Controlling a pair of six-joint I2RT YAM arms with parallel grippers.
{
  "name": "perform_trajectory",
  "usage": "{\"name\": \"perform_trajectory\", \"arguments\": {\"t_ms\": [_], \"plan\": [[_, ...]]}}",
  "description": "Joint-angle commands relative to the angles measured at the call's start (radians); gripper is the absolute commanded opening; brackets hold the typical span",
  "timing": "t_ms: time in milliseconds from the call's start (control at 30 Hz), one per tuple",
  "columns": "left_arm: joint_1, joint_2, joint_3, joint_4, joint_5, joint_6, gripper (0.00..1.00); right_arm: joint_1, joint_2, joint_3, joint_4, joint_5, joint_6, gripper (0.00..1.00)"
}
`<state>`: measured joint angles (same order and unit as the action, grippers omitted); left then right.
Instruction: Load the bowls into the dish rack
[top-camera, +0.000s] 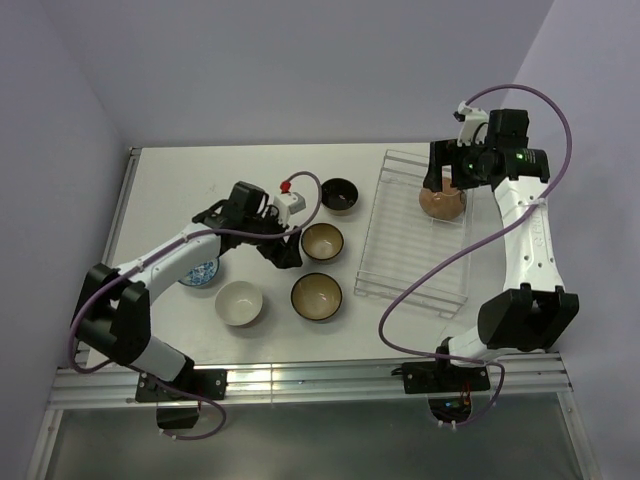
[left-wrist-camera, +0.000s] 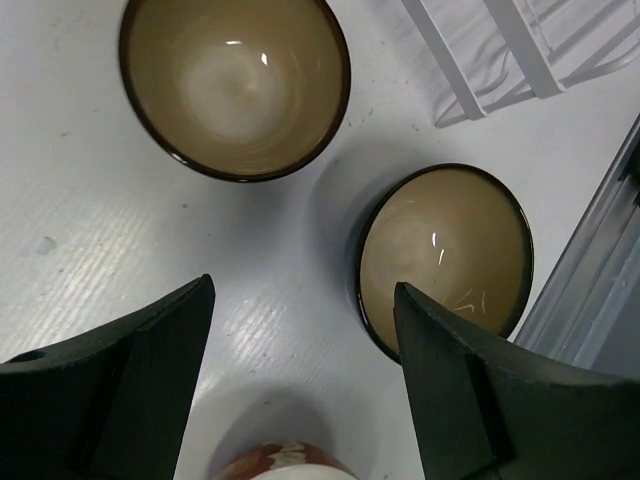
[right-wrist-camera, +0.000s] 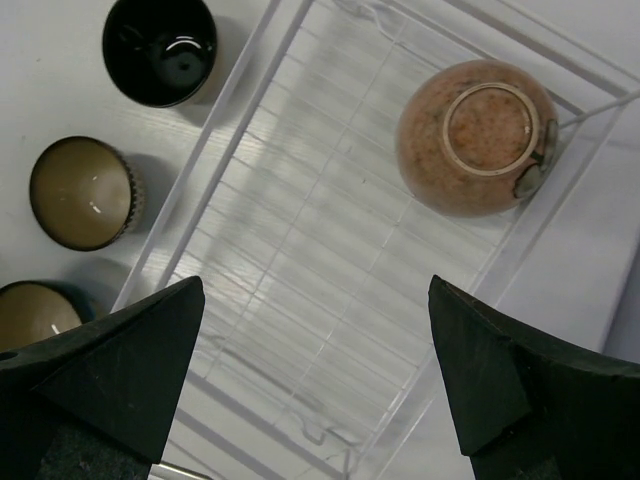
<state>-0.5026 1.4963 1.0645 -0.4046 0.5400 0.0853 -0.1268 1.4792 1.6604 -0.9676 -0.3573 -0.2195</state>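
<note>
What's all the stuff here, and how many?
black bowl: one, black, left of the rack's far end.
far tan bowl: one, tan inside, left of the rack.
near tan bowl: one, tan inside, beside it, nearer the front.
cream bowl: one, cream-white, left of the near tan bowl.
patterned bowl: one, blue-and-white, leftmost, partly hidden.
upside-down bowl: one, pinkish-brown, in the rack's far end.
dish rack: one, clear, right of the loose bowls.
left gripper: one, black, open, by the far tan bowl.
right gripper: one, black, open, above the rack.

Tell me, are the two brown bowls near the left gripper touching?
Apart. Left wrist view shows bare table between the far tan bowl and the near tan bowl.
</note>
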Motion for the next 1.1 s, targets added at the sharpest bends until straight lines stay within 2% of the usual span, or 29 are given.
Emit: {"name": "perform_trajectory", "arguments": {"t_ms": [0, 367, 667, 767, 1067], "plan": [[-0.03, 0.045, 0.041, 0.026, -0.026, -0.028, 0.77, -0.011, -0.04, -0.03, -0.008, -0.078, 0.04, 1.0], [-0.148, 0.134, 0.077, -0.025, -0.075, -0.016, 0.74, -0.013, -0.06, -0.054, 0.0, -0.049, 0.043, 1.0], [-0.217, 0.28, 0.115, -0.128, -0.138, -0.036, 0.64, -0.016, -0.085, -0.077, 0.0, -0.034, 0.025, 1.0], [-0.226, 0.295, 0.123, -0.137, -0.138, -0.025, 0.58, -0.016, -0.097, -0.091, 0.007, -0.029, 0.019, 1.0], [-0.257, 0.295, 0.114, -0.154, -0.129, -0.027, 0.24, -0.016, -0.117, -0.125, 0.03, -0.031, 0.023, 1.0]]}}
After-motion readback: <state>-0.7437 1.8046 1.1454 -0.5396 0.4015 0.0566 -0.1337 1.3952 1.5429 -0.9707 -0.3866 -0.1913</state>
